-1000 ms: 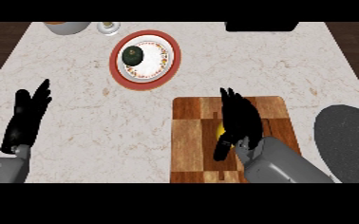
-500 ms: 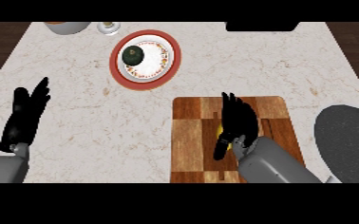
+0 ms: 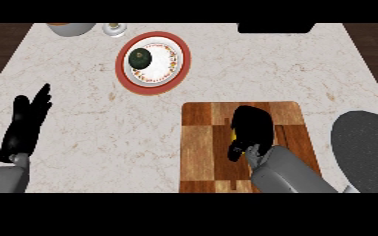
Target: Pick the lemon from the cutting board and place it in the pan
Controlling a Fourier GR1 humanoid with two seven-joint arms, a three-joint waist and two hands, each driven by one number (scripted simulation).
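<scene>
Head view carries no readable writing or labels anywhere; the right hand (image 3: 251, 126) is curled down over the lemon (image 3: 233, 138) on the wooden cutting board (image 3: 203, 150), so only a yellow sliver shows beside the thumb. Only part of the dark pan (image 3: 358, 142) shows, cut off at the right edge. At the left edge the left hand (image 3: 26, 124) rests open above the marbled bench (image 3: 88, 120).

Bare tabletop (image 3: 88, 130) between left hand (image 3: 26, 125) & cutting board (image 3: 207, 145): free. Strip between board & pan (image 3: 358, 145): narrow, nothing in it. Far side: plate (image 3: 153, 62) w/ dark fruit obstructs.
</scene>
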